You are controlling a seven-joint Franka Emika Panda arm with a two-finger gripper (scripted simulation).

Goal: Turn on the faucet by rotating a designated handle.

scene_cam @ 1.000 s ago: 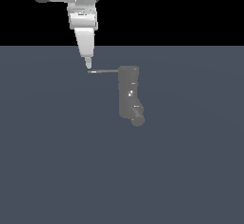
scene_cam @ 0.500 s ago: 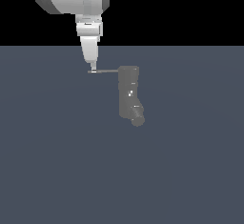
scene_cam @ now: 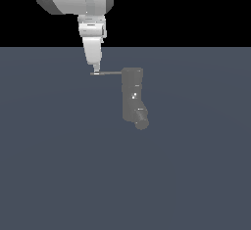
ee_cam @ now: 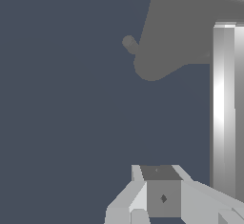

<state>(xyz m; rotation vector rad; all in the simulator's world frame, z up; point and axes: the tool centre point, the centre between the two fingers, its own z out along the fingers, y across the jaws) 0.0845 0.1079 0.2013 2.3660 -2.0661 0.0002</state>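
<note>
The faucet (scene_cam: 133,96) is seen upright on the grey floor (scene_cam: 59,165). The gripper (scene_cam: 96,69) is positioned at the handle (scene_cam: 109,73) tip; finger state cannot be determined.

— What is there apart from the job itself?
— A flat floor (scene_cam: 59,175), dull slate blue, plain and unmarked across the lower part of the exterior view.
— And above it?
— A black backdrop (scene_cam: 196,9), meeting the floor along a straight level line.
</note>
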